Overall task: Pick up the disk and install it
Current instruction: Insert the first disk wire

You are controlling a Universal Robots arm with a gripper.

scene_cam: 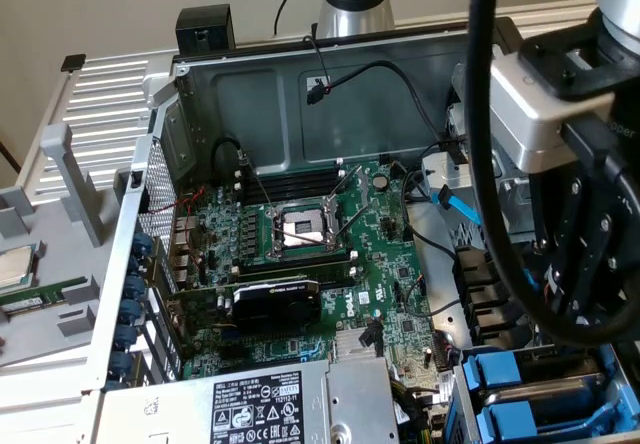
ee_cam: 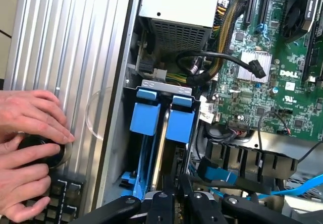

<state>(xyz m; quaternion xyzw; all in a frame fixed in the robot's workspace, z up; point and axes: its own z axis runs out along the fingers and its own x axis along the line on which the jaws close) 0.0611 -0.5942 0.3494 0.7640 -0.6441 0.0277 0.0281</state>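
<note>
The disk (ee_cam: 159,153) stands on edge in the drive cage (ee_cam: 166,86) at the corner of the open computer case, its thin silver side running between two blue carrier tabs (ee_cam: 180,125). My gripper (ee_cam: 177,196) sits right over the near end of that silver edge, its black fingers (ee_cam: 161,200) drawn close together on it. In the exterior view the gripper (scene_cam: 580,304) hangs at the right above the blue carriers (scene_cam: 500,379) in the case's lower right corner, and its fingertips are hidden behind a thick black cable (scene_cam: 490,164).
The motherboard (scene_cam: 330,264) with its CPU socket fills the case, and the silver power-supply box (scene_cam: 260,404) lies at the front. Black and blue cables (ee_cam: 217,176) crowd beside the cage. A person's hands (ee_cam: 28,148) rest on a black knob on the ribbed metal table.
</note>
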